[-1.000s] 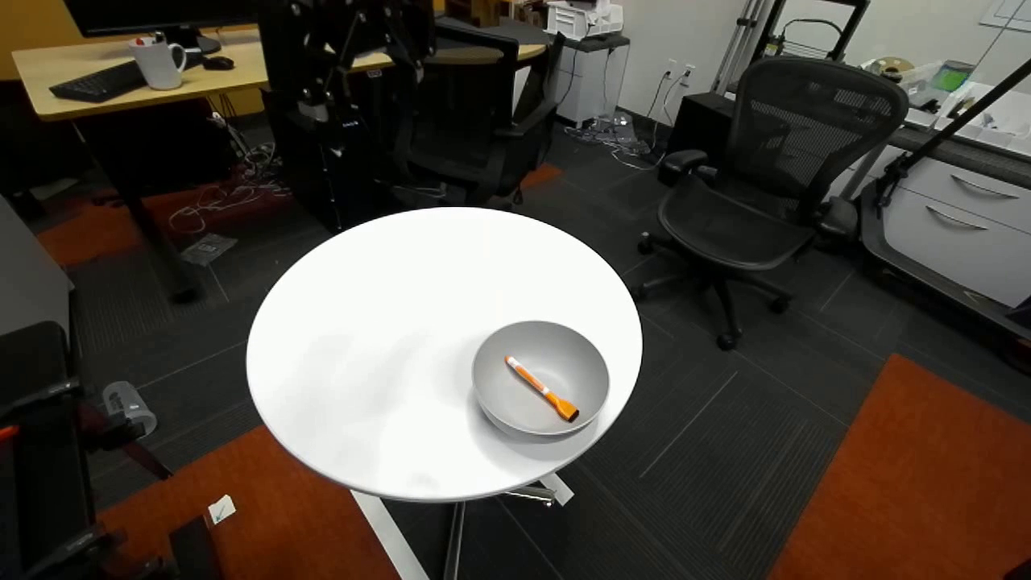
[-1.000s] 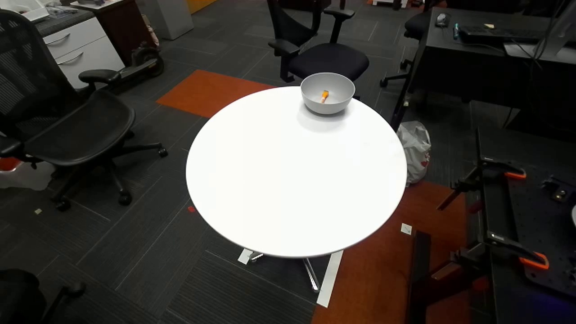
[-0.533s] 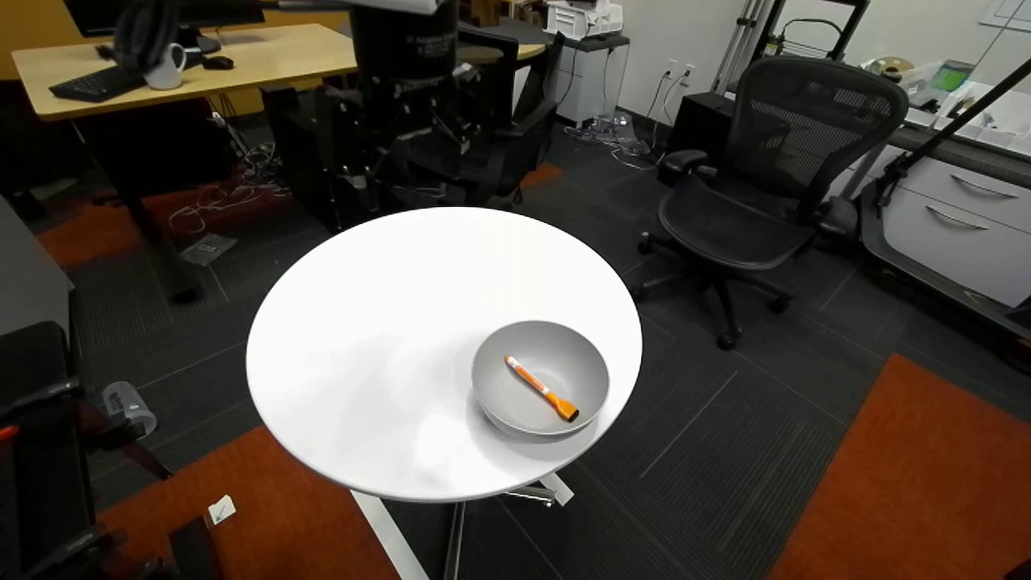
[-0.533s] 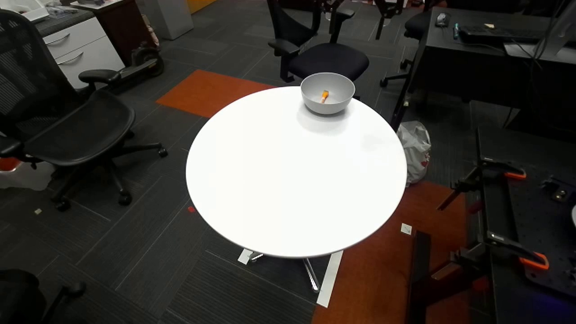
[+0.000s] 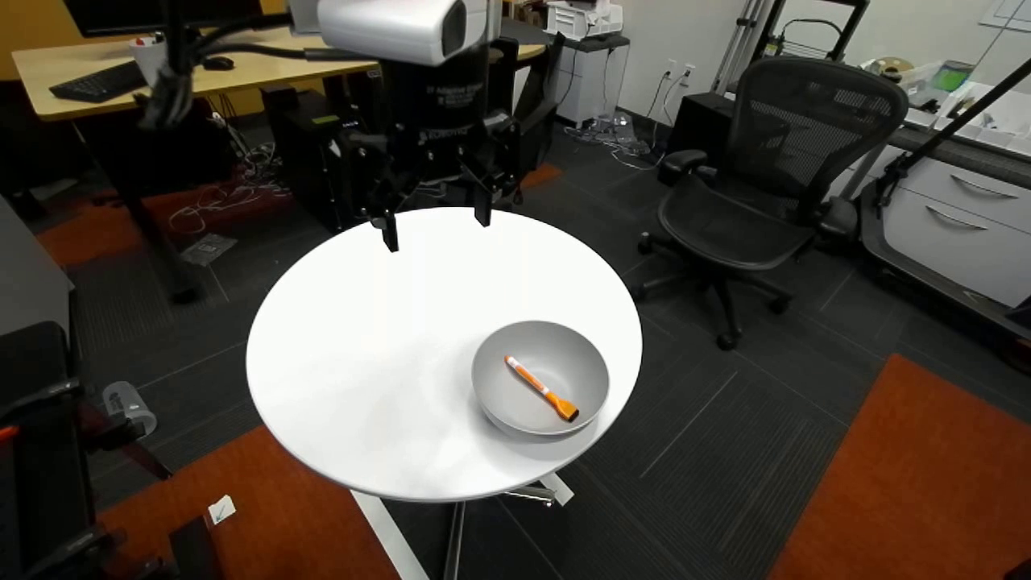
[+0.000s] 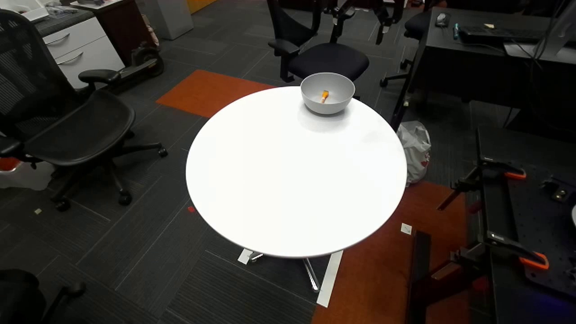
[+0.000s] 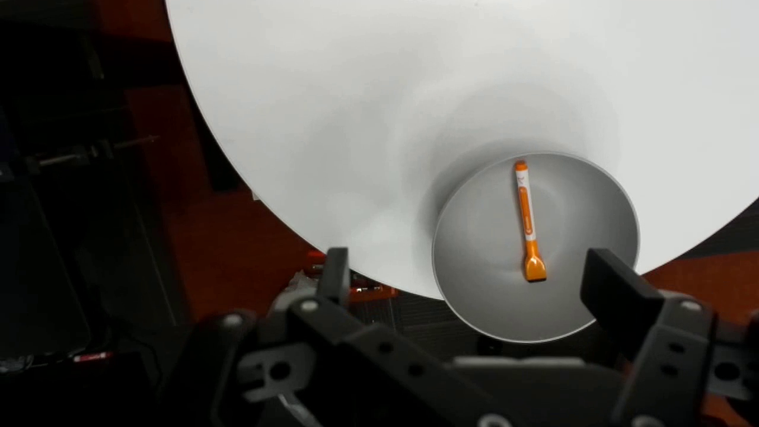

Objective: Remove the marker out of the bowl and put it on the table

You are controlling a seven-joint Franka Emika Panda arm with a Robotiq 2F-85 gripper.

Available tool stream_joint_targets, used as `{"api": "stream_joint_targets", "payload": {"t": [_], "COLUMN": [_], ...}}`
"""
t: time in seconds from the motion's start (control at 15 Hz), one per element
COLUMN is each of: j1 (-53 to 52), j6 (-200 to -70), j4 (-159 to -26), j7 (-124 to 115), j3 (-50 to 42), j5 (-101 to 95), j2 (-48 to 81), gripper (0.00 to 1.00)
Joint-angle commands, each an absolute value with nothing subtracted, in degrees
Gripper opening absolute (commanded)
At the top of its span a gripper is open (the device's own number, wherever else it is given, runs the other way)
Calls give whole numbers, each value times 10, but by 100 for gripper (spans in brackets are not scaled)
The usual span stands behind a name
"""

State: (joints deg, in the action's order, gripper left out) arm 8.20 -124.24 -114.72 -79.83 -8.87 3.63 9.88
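The orange and white marker (image 5: pixel 541 388) lies inside the grey bowl (image 5: pixel 576 354) near the edge of the round white table (image 5: pixel 378 346). In an exterior view, the marker (image 6: pixel 324 96) lies in the bowl (image 6: pixel 311 90) at the far edge of the table (image 6: pixel 292 180). In the wrist view the marker (image 7: pixel 526 213) lies lengthwise in the bowl (image 7: pixel 480 231), its dark tip toward me. My gripper (image 5: pixel 436 225) is open and empty, high up and apart from bowl and marker. In the wrist view, the gripper (image 7: pixel 465 267) has its fingers wide apart; the right finger overlaps the bowl's rim.
A black office chair (image 5: pixel 777 161) stands beside the table. Another chair (image 6: pixel 330 58) is behind the bowl. A wooden desk (image 5: pixel 282 60) with a mug and keyboard stands behind the arm. A black bench with orange clamps (image 6: pixel 535 261) stands at the side.
My gripper has come down and moved rightward in an exterior view, from near the desk to the table's far edge. Its fingers now show clearly. The bowl and marker have not moved.
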Motion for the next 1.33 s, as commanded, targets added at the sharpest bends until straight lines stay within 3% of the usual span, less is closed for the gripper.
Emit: {"api": "stream_joint_targets", "payload": {"t": [0.0,0.6,1.27], "j1": [77,74,74], "j6": [-1241,-1240,-1236], "j4": [-1146,-1123,-1007], "j7": [-802,-820,-866], "j3": [-94,-97,-126], "j5": [35,27,14], "j2": [99,120,251], "gripper": [100,100,100]}}
